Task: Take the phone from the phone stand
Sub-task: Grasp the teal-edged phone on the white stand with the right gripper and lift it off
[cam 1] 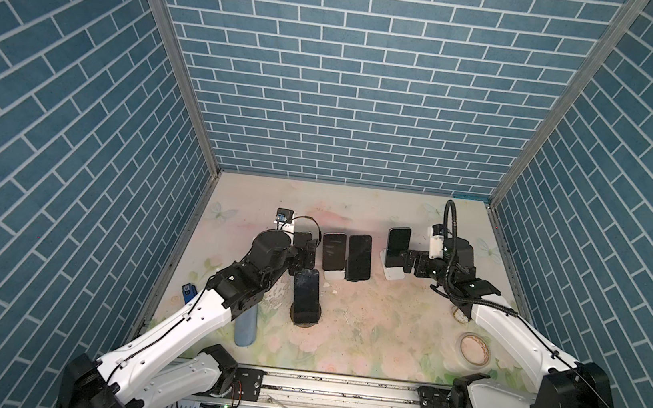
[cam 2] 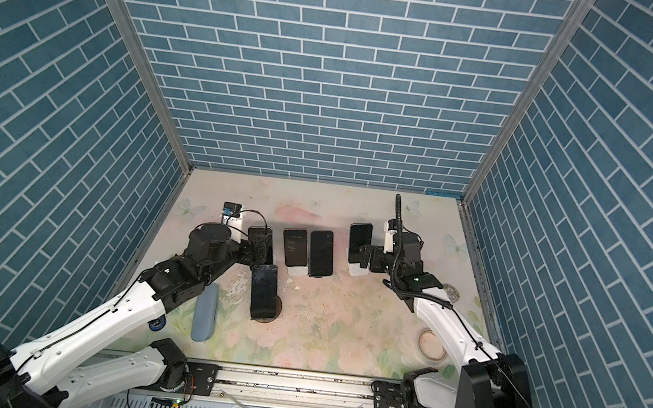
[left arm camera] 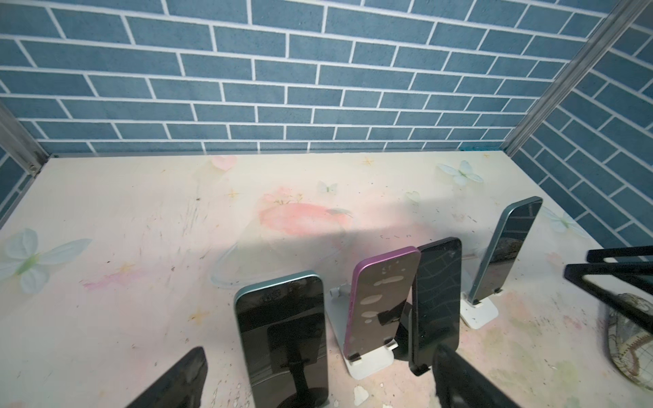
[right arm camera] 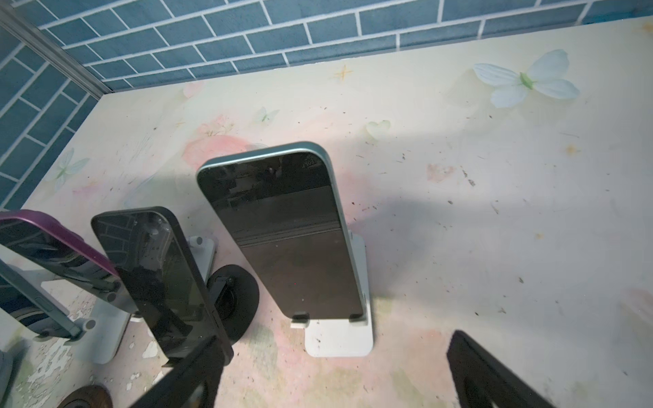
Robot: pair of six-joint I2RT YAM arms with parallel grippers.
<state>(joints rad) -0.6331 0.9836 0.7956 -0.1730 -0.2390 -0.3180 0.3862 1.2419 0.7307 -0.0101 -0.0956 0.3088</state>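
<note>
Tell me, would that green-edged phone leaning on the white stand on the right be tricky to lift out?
Probably a little. The green-edged phone has a glossy, mirror-like face, so it may slip between the fingers. It looks stiff and flat, unlikely to bend. It leans on a small white stand, held only by low lips, so a sideways nudge could tip it.

Five phones: teal-edged phone [left arm camera: 282, 332] at 9 o'clock, purple phone [left arm camera: 378, 303], black phone [left arm camera: 436, 300], far teal phone [right arm camera: 282, 233] at 3 o'clock, near phone [cam 1: 306, 295] at 7 o'clock, two tape rolls [cam 1: 474, 349], two grippers, one blue case [cam 2: 204, 312]
</note>
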